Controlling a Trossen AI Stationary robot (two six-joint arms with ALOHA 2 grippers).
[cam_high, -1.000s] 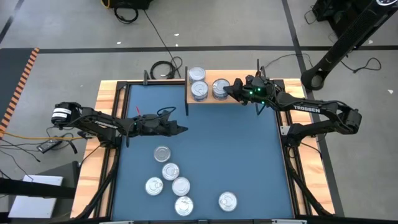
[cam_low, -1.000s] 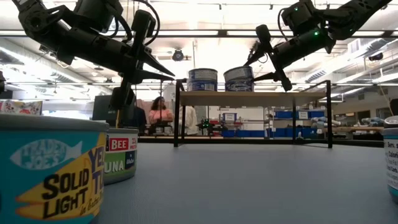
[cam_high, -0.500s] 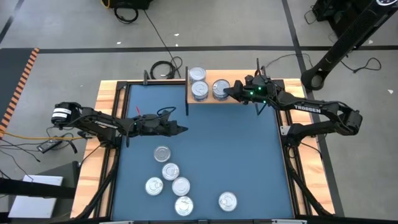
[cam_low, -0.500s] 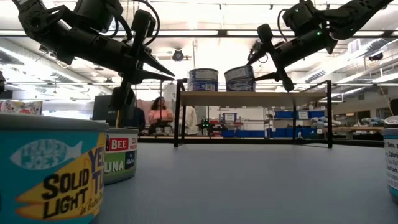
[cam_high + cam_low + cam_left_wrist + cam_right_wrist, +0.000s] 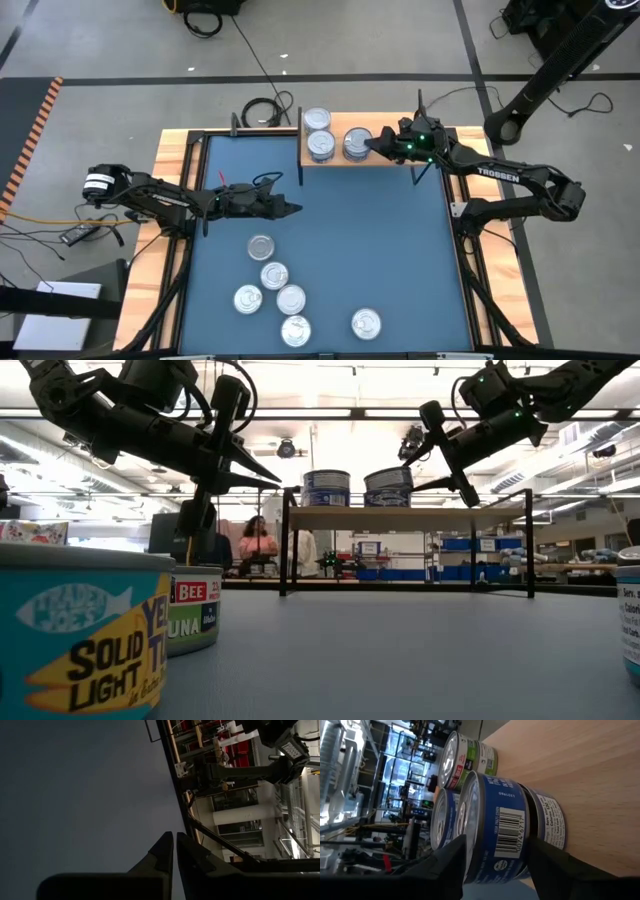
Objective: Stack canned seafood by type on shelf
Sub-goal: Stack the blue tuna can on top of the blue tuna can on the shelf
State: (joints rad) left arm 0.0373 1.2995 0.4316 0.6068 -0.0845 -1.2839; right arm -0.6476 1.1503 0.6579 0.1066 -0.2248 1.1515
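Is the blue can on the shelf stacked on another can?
Yes. The blue can sits atop another can on the shelf.

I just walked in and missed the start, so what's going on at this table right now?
Two robot arms are sorting tins of seafood onto a small wooden shelf at the far edge of the blue table. The right gripper is at the shelf, its open fingers on either side of a blue-labelled can that sits on top of another; two more stacks of cans stand beside it. The left gripper hovers shut over the table. Six cans wait on the near part of the table.
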